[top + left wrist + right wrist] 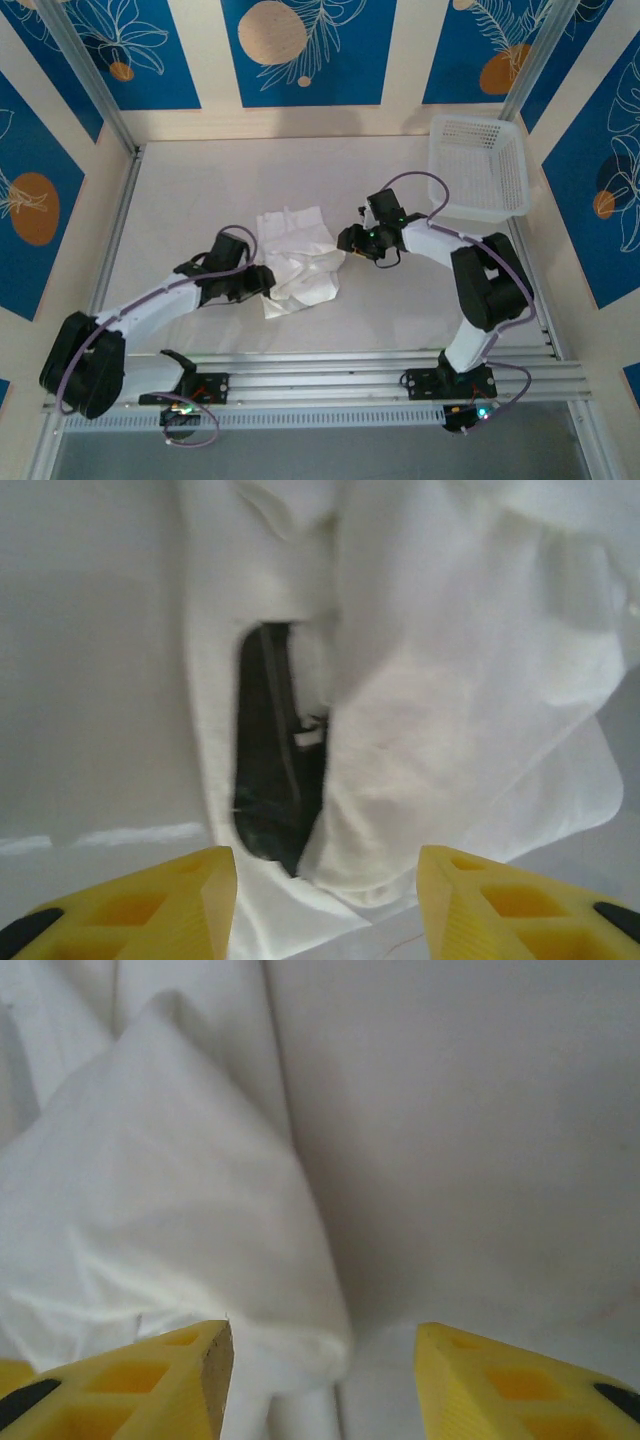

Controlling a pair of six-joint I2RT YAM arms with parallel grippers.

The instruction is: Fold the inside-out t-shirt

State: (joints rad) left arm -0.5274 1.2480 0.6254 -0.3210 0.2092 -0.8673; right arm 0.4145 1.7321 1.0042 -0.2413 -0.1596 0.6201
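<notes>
The thin, wrinkled white t-shirt lies bunched in the middle of the counter, between both arms. The left tool and right tool are released, their yellow wedge fingers spread at its soft folds, where a dark oval mark shows.

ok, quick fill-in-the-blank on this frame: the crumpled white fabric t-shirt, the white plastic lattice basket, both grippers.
1. The white plastic lattice basket stands at the far ____ corner of the white table.
2. The left gripper and right gripper flank the crumpled thin white fabric t-shirt; both have their jaws ____, gripping nothing.
3. In the wrist views, the fingers are coloured ____.

Missing words: right; open; yellow.
</notes>
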